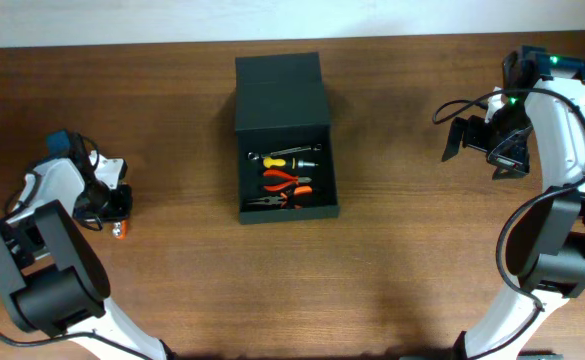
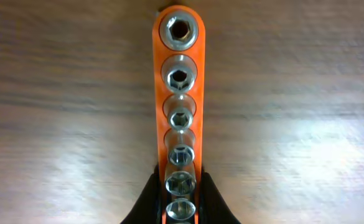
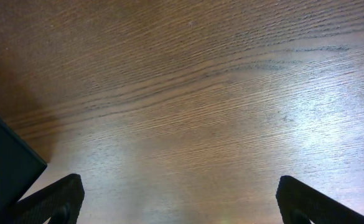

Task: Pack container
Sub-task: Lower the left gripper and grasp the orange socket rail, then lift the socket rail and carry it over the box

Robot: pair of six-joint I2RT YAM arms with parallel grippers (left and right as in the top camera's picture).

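The dark green-black container (image 1: 285, 205) sits open at the table's middle back, its flap lid folded away. Inside lie a wrench and orange-handled pliers (image 1: 288, 184). My left gripper (image 1: 115, 205) is at the far left, shut on an orange socket rail (image 2: 180, 93) that carries several chrome sockets and is just lifting off the wood; its fingers (image 2: 180, 193) clamp the rail's near end. My right gripper (image 1: 484, 146) is open and empty at the far right, above bare wood (image 3: 178, 193). A corner of the container (image 3: 4, 168) shows in the right wrist view.
The wooden table top (image 1: 412, 260) stretches around the container. A pale wall strip runs along the table's back edge (image 1: 122, 20). The arm bases stand at the front left and front right.
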